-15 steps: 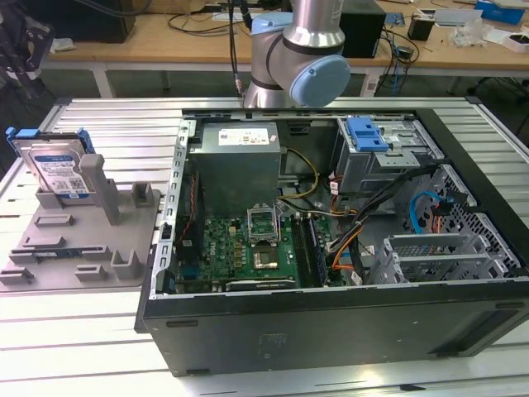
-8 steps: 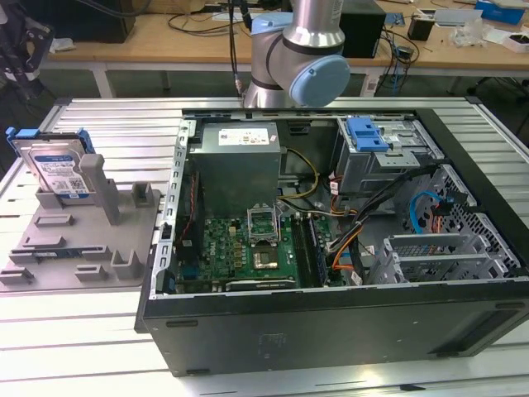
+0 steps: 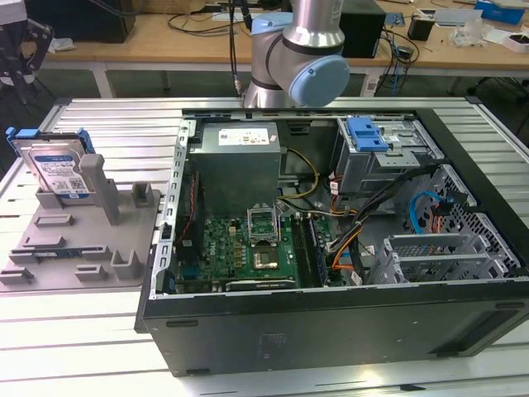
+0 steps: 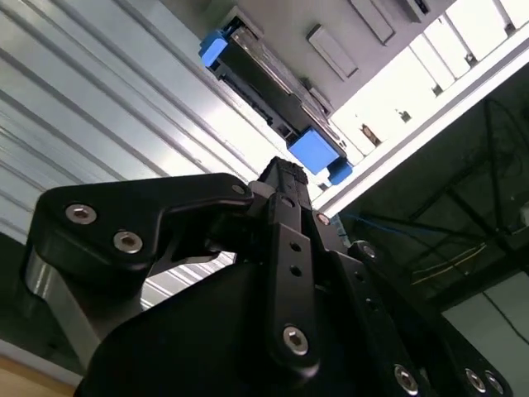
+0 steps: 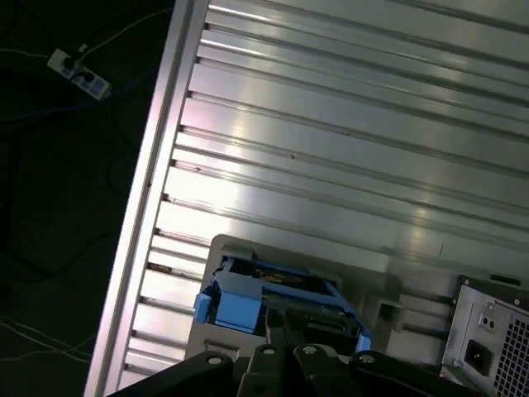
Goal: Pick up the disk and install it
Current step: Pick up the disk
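Exterior view, count: one robot arm (image 3: 304, 50), one disk, one holder, one computer case.
Disk: the flat silver hard drive (image 3: 56, 169) with a white-and-blue label and a blue plastic frame stands on edge in the holder.
Holder: a grey moulded plastic fixture (image 3: 91, 240) lies near the table's edge on the exterior view's left, right beside the case.
Case: a black desktop computer case (image 3: 331, 331) lies open in the middle of the table. Inside are one green motherboard (image 3: 248, 240), one grey metal power supply (image 3: 235, 161) and one bright-blue plastic latch (image 3: 368, 132) on a grey cage.
Claw: in both wrist views the black gripper (image 4: 281, 172) (image 5: 286, 319) points at the disk's (image 4: 256, 70) (image 5: 264, 277) upper edge. It carries nothing. It is pressed together.
Surface: a ribbed silver aluminium table (image 3: 83, 347).
Room: one long wooden workbench (image 3: 165, 37) behind the table carries cables and boxes. In the first wrist view one white power strip (image 5: 78, 70) lies on the dark floor beside the table's edge.
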